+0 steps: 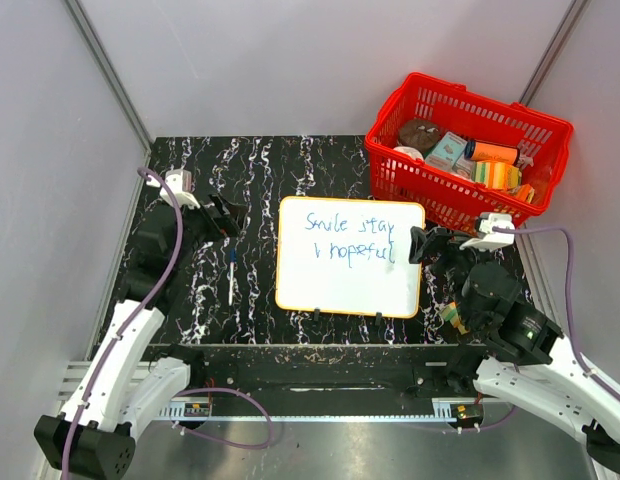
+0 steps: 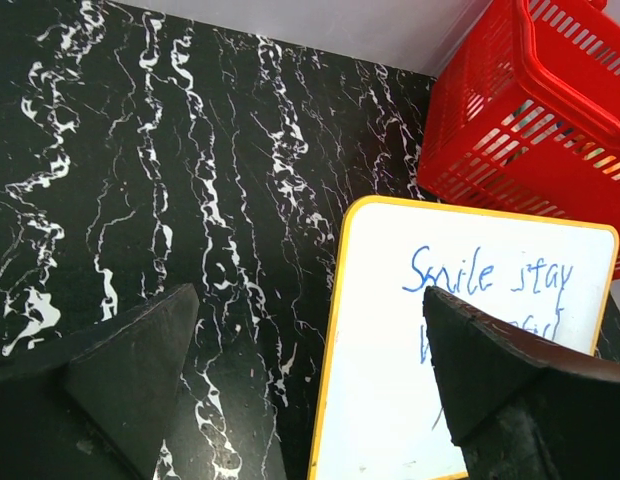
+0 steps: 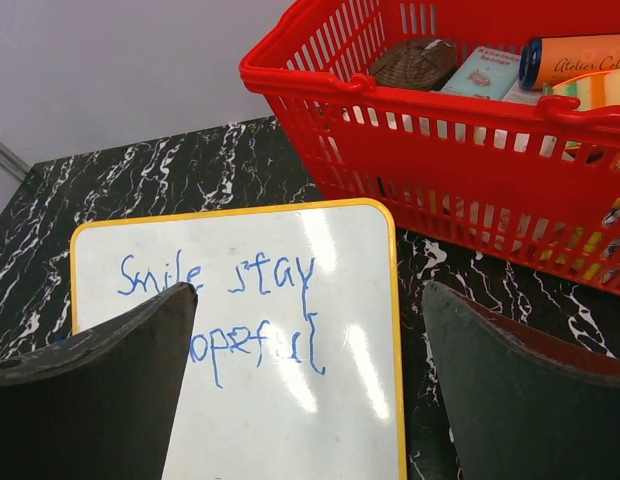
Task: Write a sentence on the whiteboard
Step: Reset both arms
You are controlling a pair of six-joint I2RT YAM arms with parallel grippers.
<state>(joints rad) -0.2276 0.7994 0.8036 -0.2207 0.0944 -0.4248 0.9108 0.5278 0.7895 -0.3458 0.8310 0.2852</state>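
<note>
- Left pincer [image 1: 226, 218]: jaws spread wide and gripping nothing, poised above the counter [image 1: 250, 170] just off the whiteboard's far left corner. Its wrist view shows marble and part of the whiteboard between the two dark fingers [image 2: 130, 360].
- Right pincer [image 1: 418, 245]: likewise released and empty, hovering at the board's right edge, between the board and the red basket [image 1: 460, 95].
- The whiteboard [image 1: 350, 285] lies flat at mid-counter, between the two arms, its orange-yellow frame square to the near edge.
- The sentence [image 1: 348, 238] runs in thin blue marker across the board's upper half, in two lines reading roughly "Smile stay" and "hopeful".
- A slim marker [image 1: 231, 272] lies on the counter left of the board, near its edge but apart from it, and beside the left pincer. Whether it is capped is too small to tell.
- By the look of it the writing is done, and the step in hand is getting clear cleanly.
- Doing that well means lifting each arm before drawing it back, so neither finger nor cable sweeps over ink that may smear.
- The right arm has the tighter lane. It should retreat toward its base rather than sideways, to avoid nudging the basket or the board's frame.
- The left arm should pass wide of the marker so it does not roll onto the board.
</note>
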